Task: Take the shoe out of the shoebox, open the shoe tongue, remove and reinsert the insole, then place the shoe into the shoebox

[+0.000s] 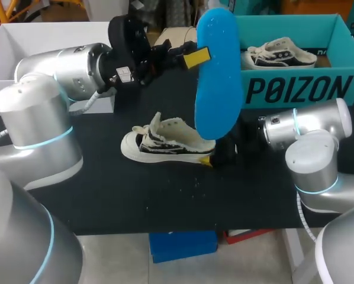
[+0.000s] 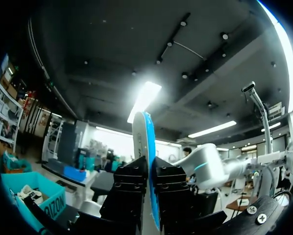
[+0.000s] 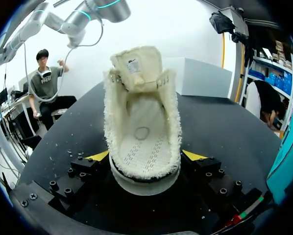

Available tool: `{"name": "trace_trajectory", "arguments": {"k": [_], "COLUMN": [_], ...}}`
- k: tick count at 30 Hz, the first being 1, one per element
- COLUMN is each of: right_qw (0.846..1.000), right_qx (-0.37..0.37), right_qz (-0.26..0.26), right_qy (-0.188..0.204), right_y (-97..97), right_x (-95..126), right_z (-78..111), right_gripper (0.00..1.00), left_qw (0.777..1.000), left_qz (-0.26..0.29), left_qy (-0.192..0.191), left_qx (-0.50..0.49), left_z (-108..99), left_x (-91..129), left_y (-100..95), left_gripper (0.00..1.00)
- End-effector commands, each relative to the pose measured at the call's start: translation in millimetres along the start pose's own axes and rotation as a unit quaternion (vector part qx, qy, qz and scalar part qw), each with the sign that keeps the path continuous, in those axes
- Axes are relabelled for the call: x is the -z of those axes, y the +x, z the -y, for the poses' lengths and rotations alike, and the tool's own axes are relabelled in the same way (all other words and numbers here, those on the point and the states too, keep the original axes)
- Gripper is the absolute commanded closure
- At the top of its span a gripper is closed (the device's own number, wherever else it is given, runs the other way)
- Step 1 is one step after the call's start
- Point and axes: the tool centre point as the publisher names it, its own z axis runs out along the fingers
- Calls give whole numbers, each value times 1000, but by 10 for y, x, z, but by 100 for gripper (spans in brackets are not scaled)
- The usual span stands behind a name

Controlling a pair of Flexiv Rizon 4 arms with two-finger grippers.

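Note:
A cream and black sneaker stands upright mid-table, toe to the left, tongue pulled up. My right gripper is at its heel. In the right wrist view the sneaker sits heel-first between the yellow fingertips, which press on both sides, and its inside lies bare. My left gripper holds the blue insole upright in the air, above and behind the sneaker. Seen from the left wrist, the insole stands edge-on, pinched in the shut left gripper.
The teal shoebox stands at the back right with a second sneaker in it. A white box occupies the back left. Black table top lies bare in front of the sneaker.

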Motion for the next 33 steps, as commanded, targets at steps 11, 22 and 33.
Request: {"name": "trace_trajectory", "arguments": {"k": [11,22,33], "right_qw": [1000,983,922], "right_qx": [4,47,53], "right_qz": [-10,-53,-101], "right_qy": [14,170,370], "right_y": [-19,-163,-133], "right_x": [-5,383,627], "right_z": [-2,-203,-404], "right_gripper": [51,0,0], "left_qw": [1000,1000,1000], "left_qz": [7,7,7], "left_qy": [-4,-4,-4], "left_qx": [-9,-9,-9], "left_z": [82,82,82], "left_x": [0,0,0], "left_y": [70,70,70], "left_gripper": [100,100,100]}}
